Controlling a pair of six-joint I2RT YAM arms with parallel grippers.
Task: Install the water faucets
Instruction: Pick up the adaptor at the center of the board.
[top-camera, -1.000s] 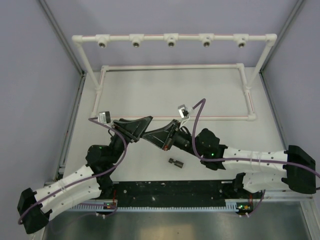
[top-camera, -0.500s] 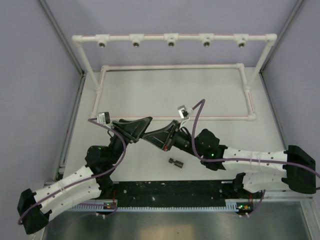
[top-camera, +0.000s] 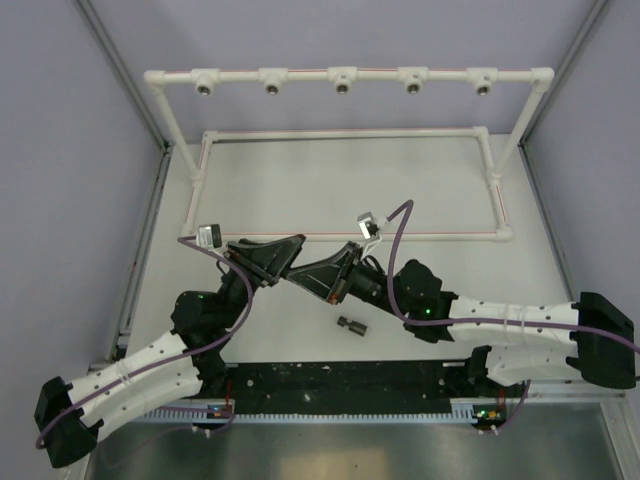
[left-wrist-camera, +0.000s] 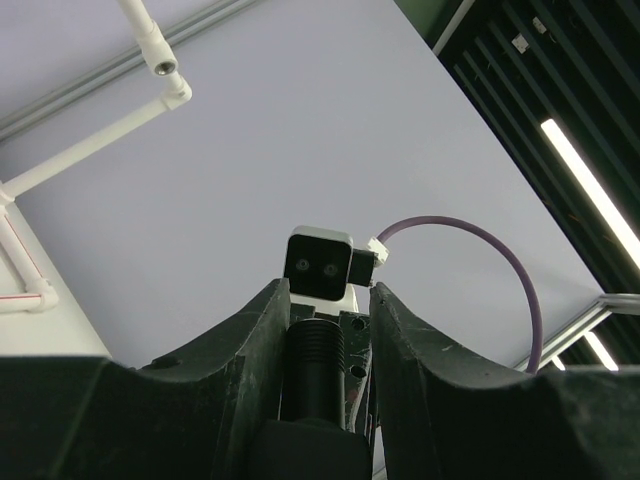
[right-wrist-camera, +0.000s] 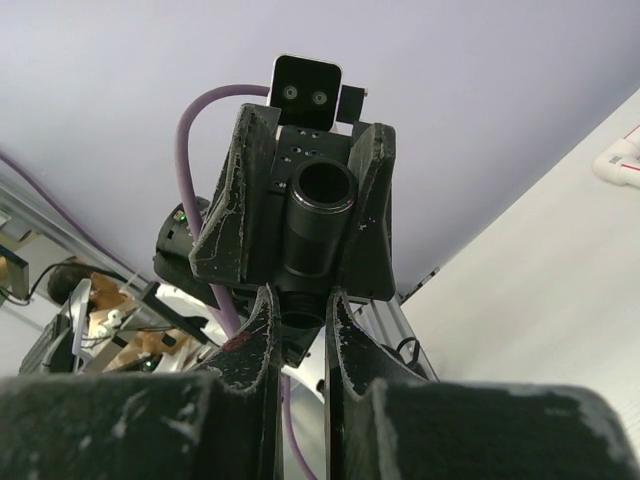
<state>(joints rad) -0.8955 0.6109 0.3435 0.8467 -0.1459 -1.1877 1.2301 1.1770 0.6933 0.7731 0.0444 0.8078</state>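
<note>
Left gripper (top-camera: 296, 243) is part open round a black faucet (right-wrist-camera: 318, 215), its long axis running along the fingers toward the right gripper (right-wrist-camera: 300, 298), which is nearly shut and pinching the other end. The second faucet (top-camera: 351, 324) is lying roughly left-right on the surface (top-camera: 330, 190), near side of both.

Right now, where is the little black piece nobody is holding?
Top view: the little black piece lies on the table, between the right tool and the black strip.
</note>
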